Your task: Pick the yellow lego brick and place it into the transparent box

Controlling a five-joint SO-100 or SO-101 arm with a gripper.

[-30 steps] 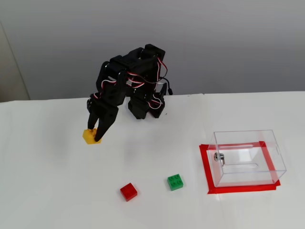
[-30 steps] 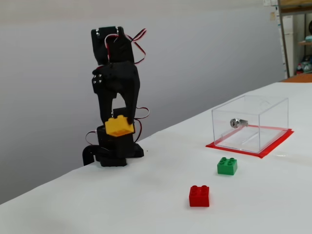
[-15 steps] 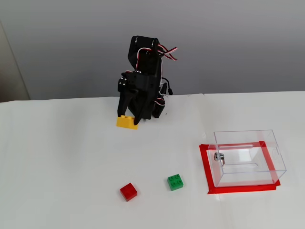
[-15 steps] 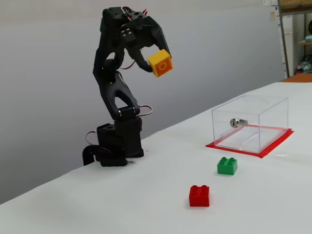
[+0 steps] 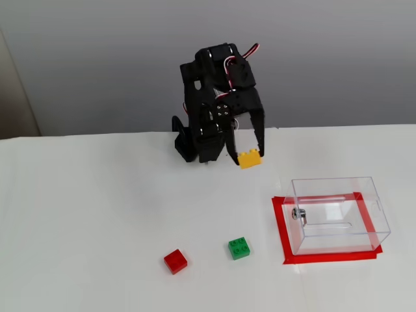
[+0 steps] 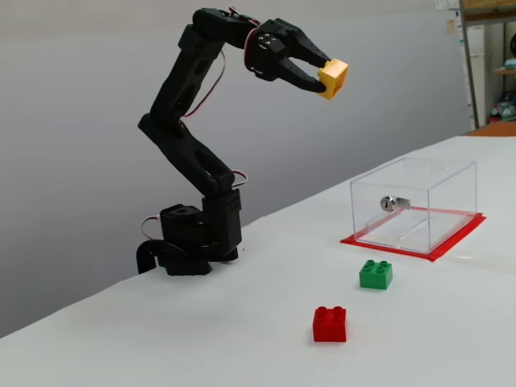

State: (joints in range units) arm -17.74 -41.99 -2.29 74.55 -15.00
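Note:
My gripper (image 5: pixel 247 155) (image 6: pixel 326 72) is shut on the yellow lego brick (image 5: pixel 250 158) (image 6: pixel 334 77) and holds it high above the white table. The transparent box (image 5: pixel 338 214) (image 6: pixel 415 201) stands on a red taped rectangle, to the right of the gripper in both fixed views, well below the brick. It has a small metal fitting (image 5: pixel 298 213) (image 6: pixel 389 202) on one wall. The box looks empty.
A green brick (image 5: pixel 239 247) (image 6: pixel 376 274) lies on the table just left of the box. A red brick (image 5: pixel 175 261) (image 6: pixel 330 323) lies further left and nearer the front. The arm's black base (image 6: pixel 192 239) stands at the table's back edge.

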